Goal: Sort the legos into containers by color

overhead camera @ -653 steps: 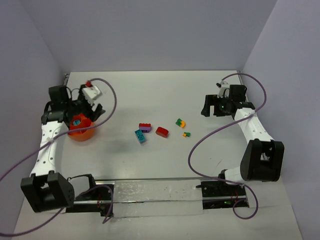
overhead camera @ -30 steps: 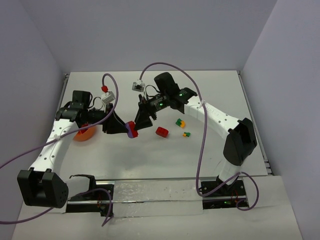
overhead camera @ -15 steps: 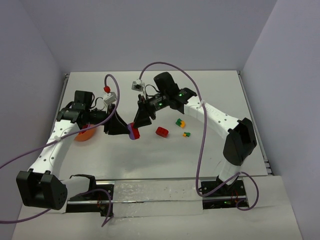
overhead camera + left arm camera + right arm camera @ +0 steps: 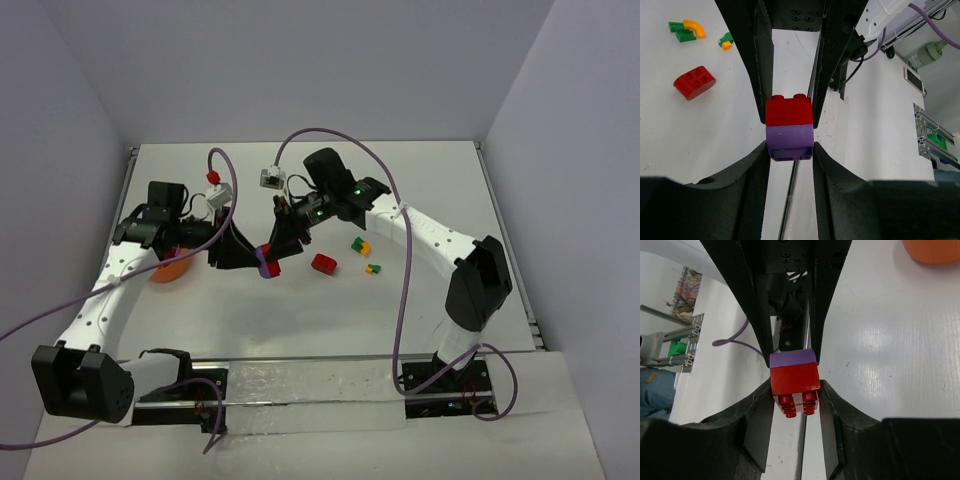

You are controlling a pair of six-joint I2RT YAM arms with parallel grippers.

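Even, diffuse overhead light. In the top view the table is bright white, with faint, soft-edged shadows under the arms, and the strip at lower centre shows mottled reflections. In the right wrist view, streaked glare crosses the table at right centre. Both wrist views render the bricks sharply; the black foreground along the bottom edge is out of focus.

- The stack of two bricks sits near the middle of the table. The left gripper and the right gripper are both closed on it.
- The bowl is well to the left, partly under the left arm.
- A single brick lies just right of the stack.
- Further right lie a back clump and a front clump, near each other.
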